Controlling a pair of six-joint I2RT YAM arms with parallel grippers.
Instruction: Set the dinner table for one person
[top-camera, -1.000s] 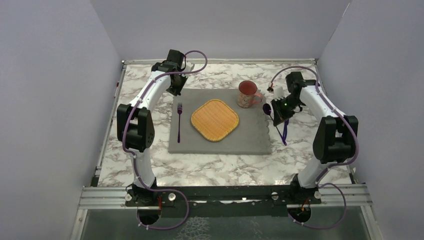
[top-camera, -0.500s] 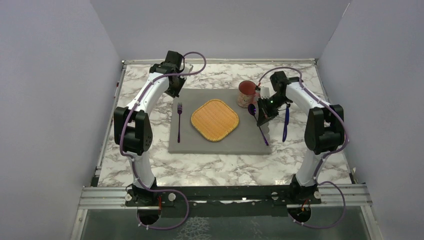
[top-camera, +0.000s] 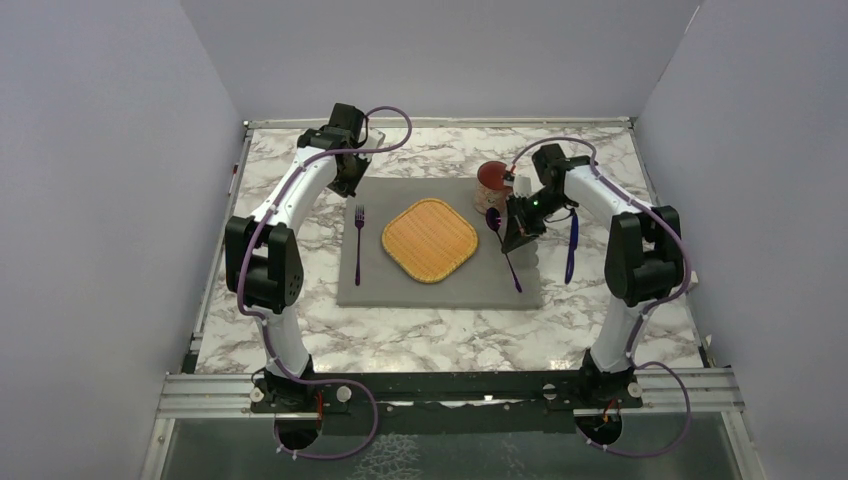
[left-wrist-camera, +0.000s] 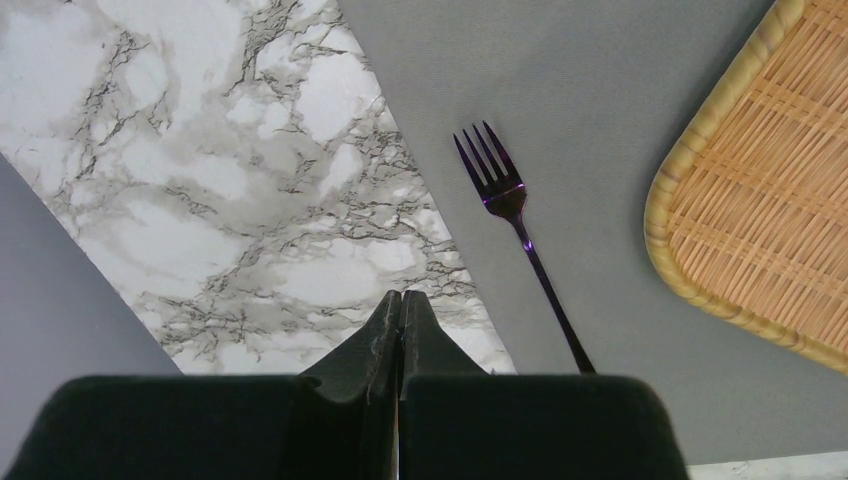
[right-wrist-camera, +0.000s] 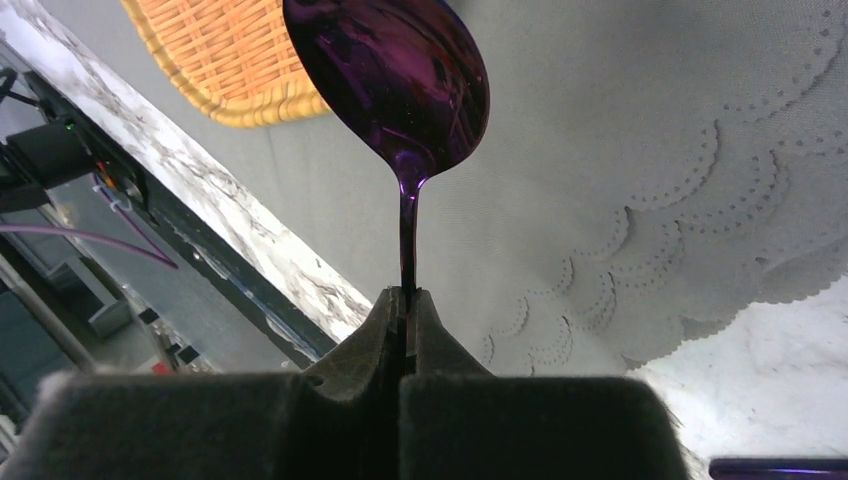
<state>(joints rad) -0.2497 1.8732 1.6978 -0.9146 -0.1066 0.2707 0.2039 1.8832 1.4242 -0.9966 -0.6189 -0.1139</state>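
The marble dinner table (top-camera: 400, 335) carries a grey scalloped placemat (top-camera: 440, 285). On the mat lie a woven square plate (top-camera: 429, 239), a purple fork (top-camera: 358, 240) to its left and a reddish mug (top-camera: 492, 187) at the far right. My right gripper (top-camera: 516, 233) is shut on a purple spoon (top-camera: 511, 268) and holds it over the mat's right part, between plate and mat edge. In the right wrist view the spoon (right-wrist-camera: 395, 70) sticks out of the gripper (right-wrist-camera: 408, 295). My left gripper (top-camera: 349, 181) is shut and empty, above the mat's far left corner.
A purple knife (top-camera: 571, 245) lies on the marble just right of the mat. The left wrist view shows the fork (left-wrist-camera: 515, 240), the plate's corner (left-wrist-camera: 770, 200), the mat (left-wrist-camera: 600, 100) and the marble (left-wrist-camera: 200, 180). Grey walls close in three sides.
My right gripper has carried the spoon leftward from over the marble to over the mat's right part. The knife stays on the marble. The left arm has hardly moved.
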